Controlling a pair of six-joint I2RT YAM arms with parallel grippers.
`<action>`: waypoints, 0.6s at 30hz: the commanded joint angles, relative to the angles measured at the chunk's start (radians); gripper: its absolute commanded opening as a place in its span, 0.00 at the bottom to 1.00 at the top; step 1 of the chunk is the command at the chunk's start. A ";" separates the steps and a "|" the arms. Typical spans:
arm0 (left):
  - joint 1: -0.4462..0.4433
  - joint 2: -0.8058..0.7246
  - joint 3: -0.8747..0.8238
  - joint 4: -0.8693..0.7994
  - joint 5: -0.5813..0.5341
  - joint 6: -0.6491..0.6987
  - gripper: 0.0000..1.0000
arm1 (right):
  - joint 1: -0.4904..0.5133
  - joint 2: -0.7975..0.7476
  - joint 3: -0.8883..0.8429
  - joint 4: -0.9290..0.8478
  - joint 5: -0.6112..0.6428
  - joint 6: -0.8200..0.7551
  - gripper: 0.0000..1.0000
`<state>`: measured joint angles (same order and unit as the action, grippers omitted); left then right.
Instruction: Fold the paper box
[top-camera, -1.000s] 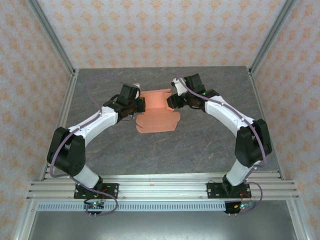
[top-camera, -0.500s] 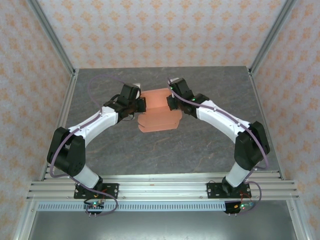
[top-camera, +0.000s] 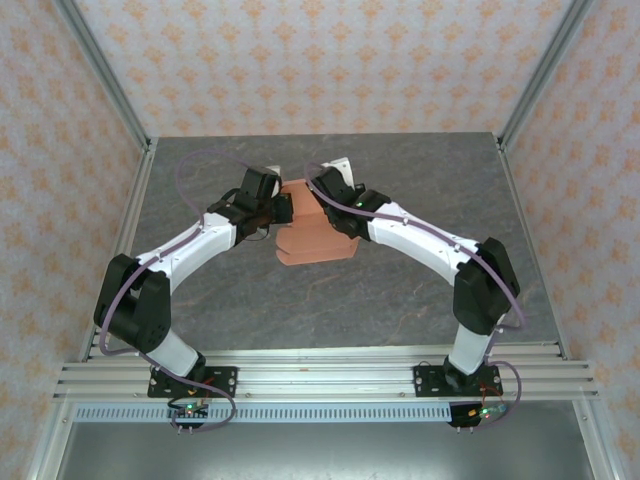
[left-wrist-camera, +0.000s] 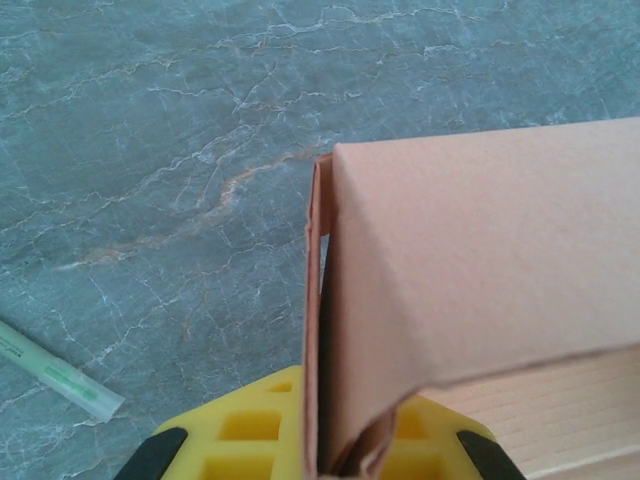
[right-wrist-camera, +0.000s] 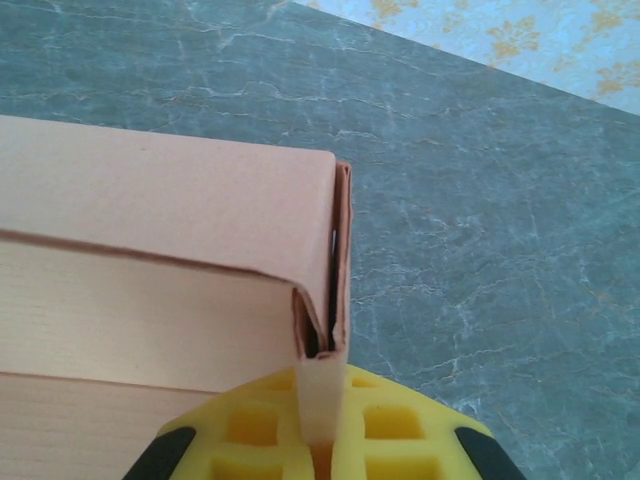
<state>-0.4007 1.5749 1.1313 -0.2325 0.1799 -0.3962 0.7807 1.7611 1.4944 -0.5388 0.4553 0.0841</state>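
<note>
Right now we have both arms on the paper box (top-camera: 312, 245), which sits toward the far edge of the tabletop (top-camera: 430, 290), a little left of its middle. Our left gripper (left-wrist-camera: 325, 445) is pressed together on a doubled upright edge at the box's left end. Our right gripper (right-wrist-camera: 320, 440) pinches a folded tab at the opposite corner, its arm reaching across the card from the right. From above, the two grippers stand near each other at the far part of the card, and the rest lies flat toward the near edge. We judge that the raised panel's long axis runs from one pinch to the other, so the coming fold turns on both holding that line; neither arm looks clearly nearer
</note>
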 joint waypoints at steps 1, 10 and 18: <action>-0.001 -0.038 0.010 -0.029 -0.033 -0.001 0.00 | -0.014 0.010 0.029 -0.074 0.174 0.018 0.07; -0.001 -0.040 0.011 -0.030 -0.034 0.001 0.00 | -0.024 -0.040 0.002 -0.010 -0.028 -0.008 0.20; -0.001 -0.022 0.022 -0.049 -0.059 0.011 0.00 | -0.029 -0.093 -0.022 -0.009 -0.191 0.005 0.49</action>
<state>-0.4053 1.5707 1.1313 -0.2504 0.1574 -0.3927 0.7517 1.7275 1.4914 -0.5449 0.3336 0.0830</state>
